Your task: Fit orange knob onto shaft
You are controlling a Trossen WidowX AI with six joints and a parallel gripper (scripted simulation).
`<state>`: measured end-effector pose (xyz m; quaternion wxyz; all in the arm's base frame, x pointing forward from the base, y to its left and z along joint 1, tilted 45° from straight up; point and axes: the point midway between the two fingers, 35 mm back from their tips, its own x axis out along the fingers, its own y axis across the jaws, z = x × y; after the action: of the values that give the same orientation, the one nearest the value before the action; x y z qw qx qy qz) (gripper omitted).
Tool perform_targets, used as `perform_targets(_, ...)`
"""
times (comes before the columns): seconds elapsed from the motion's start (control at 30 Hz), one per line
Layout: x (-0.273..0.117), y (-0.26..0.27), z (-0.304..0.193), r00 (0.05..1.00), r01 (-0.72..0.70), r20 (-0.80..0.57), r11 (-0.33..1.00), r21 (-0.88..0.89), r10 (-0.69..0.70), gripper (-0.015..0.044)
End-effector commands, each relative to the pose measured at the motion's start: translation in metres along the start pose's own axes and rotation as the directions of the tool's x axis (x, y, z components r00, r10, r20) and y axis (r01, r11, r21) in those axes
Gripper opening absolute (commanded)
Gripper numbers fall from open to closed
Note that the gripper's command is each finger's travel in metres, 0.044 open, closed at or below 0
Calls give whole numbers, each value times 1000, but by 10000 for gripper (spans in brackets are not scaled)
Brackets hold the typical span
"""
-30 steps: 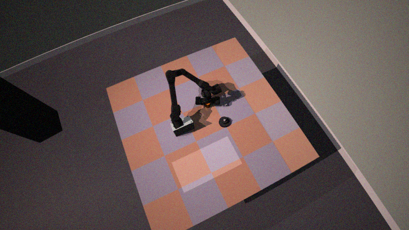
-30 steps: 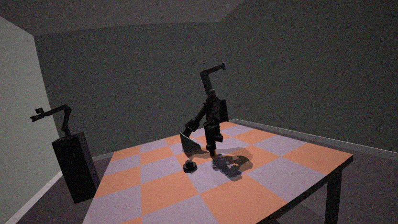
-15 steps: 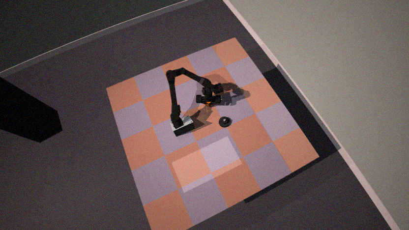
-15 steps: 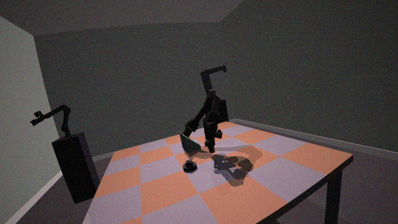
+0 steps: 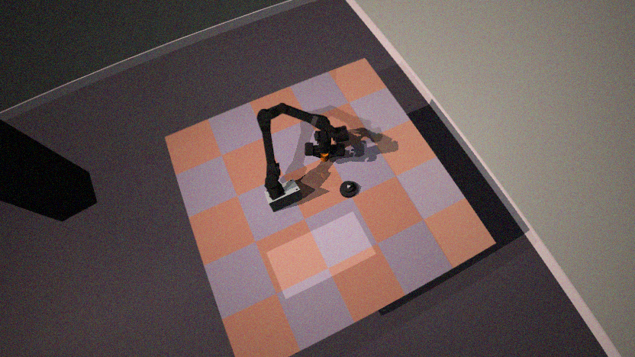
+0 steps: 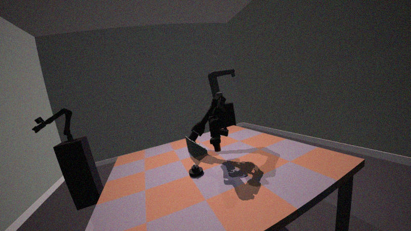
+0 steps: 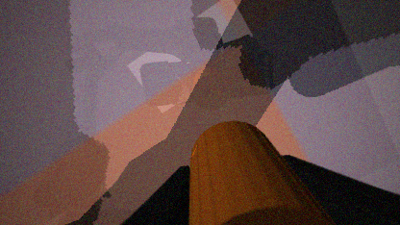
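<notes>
The orange knob (image 5: pixel 324 157) (image 6: pixel 219 149) (image 7: pixel 228 154) is between the fingers of my gripper (image 5: pixel 324 154) (image 6: pixel 216 144) (image 7: pixel 235 169), which is shut on it. The knob looks about upright and hangs a little above the table. Its underside and hole are hidden. The dark round pedestal (image 5: pixel 346 191) (image 6: pixel 196 173) stands apart from the knob, to its lower right in the top view and lower left in the exterior view. The small silver shaft (image 5: pixel 349 187) (image 6: pixel 195 165) stands up from its middle, bare. The direction of its flat side is too small to tell.
My arm's base (image 5: pixel 286 199) (image 6: pixel 195 149) stands on the checkered table (image 5: pixel 399 222) (image 6: pixel 172 207), left of the pedestal in the top view. A dark block (image 5: pixel 49 177) is off the table. Another arm (image 6: pixel 68 122) stands on a black box (image 6: pixel 76 172), also off the table.
</notes>
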<state>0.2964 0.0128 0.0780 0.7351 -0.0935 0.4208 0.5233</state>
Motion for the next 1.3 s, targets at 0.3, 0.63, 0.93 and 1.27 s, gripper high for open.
perform_targets(0.3, -46, -2, -1, 1000, 10, 5, 1000, -12, -10, 0)
perform_targets(0.63, -63, -2, -3, 1000, 7, 10, 1000, -13, -7, 0)
perform_targets(0.93, -59, -23, -18, 1000, 9, 8, 1000, -13, -9, 0)
perform_targets(1.27, -52, -46, -38, 1000, 11, 6, 1000, -14, -11, 0)
